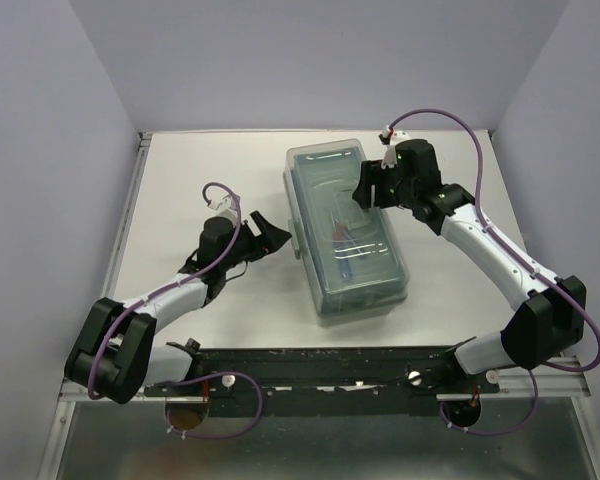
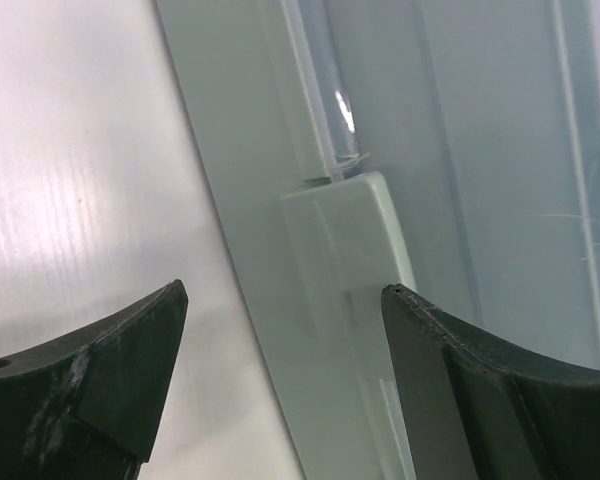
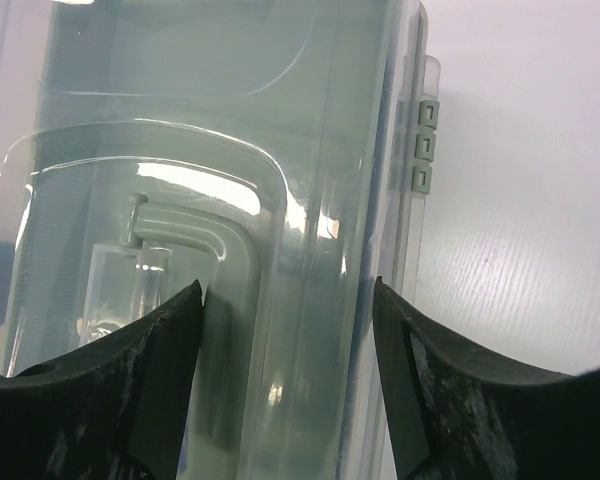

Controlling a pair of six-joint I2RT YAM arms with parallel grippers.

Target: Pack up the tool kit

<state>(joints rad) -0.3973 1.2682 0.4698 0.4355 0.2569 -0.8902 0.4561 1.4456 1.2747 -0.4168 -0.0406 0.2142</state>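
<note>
"Top external view first," says the clerk. "Item one?"

"One tool kit case (image 1: 365,250), translucent plastic, lid (image 1: 325,180) down. It lies lengthwise near the middle of the white table (image 1: 200,170). Contents seen through the lid: red and blue tools (image 1: 340,238), kinds not legible."

"Fittings?"

"One pale green latch (image 2: 345,240) on the case's left long side. Whether it is snapped home I cannot tell. Three small pale green tabs (image 3: 423,145) sit on the case edge at the right of the right wrist view. One moulded handle recess (image 3: 180,215) in the lid."

"Your tools?"

"My left gripper (image 1: 273,233), one: jaws spread, nothing between them, low over the table just beside that latch. The left wrist view frames the latch between my two dark fingertips (image 2: 130,340). My right gripper (image 1: 370,190), one: at the far right part of the lid. Whether it touches the lid or grips the case edge I cannot tell."
</note>
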